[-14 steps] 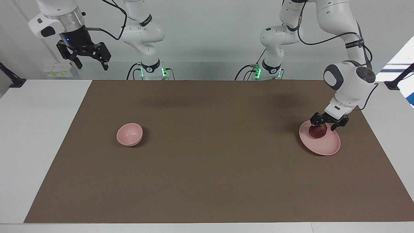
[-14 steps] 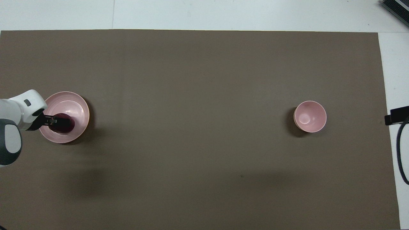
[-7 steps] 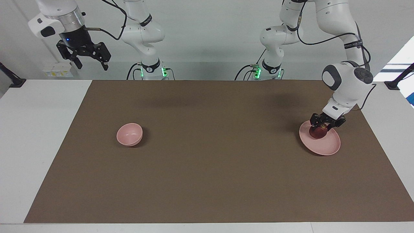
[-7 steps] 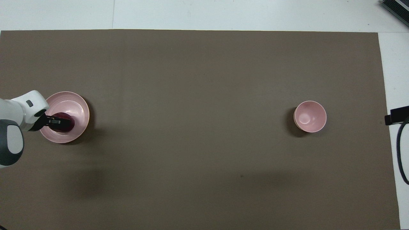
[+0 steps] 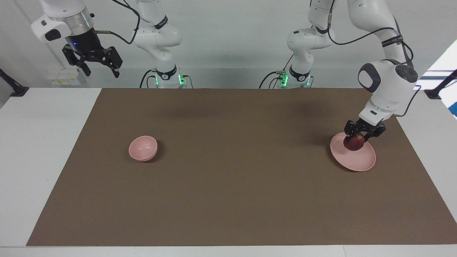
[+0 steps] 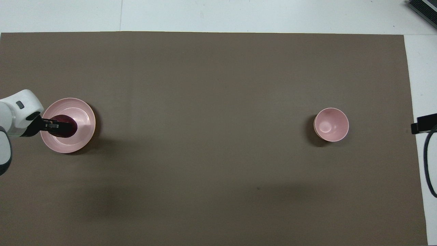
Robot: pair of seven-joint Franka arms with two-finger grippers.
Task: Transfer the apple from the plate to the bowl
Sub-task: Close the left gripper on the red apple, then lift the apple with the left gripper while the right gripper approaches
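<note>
The dark red apple [image 5: 353, 144] is held in my left gripper [image 5: 358, 139], which is shut on it just above the pale pink plate [image 5: 357, 160] at the left arm's end of the mat. From overhead the apple [image 6: 66, 125] shows over the plate [image 6: 80, 135], with the left gripper [image 6: 54, 125] on it. The small pale pink bowl [image 5: 142, 148] stands toward the right arm's end and is empty; it also shows in the overhead view [image 6: 331, 124]. My right gripper [image 5: 93, 63] waits open, high over the table's edge at the right arm's end.
A brown mat [image 5: 228, 178] covers most of the white table. A black cable and part of the right arm's hand [image 6: 425, 124] show at the edge of the overhead view near the bowl.
My left gripper has closed on the apple and lifted it slightly off the plate. The right arm has not moved.
</note>
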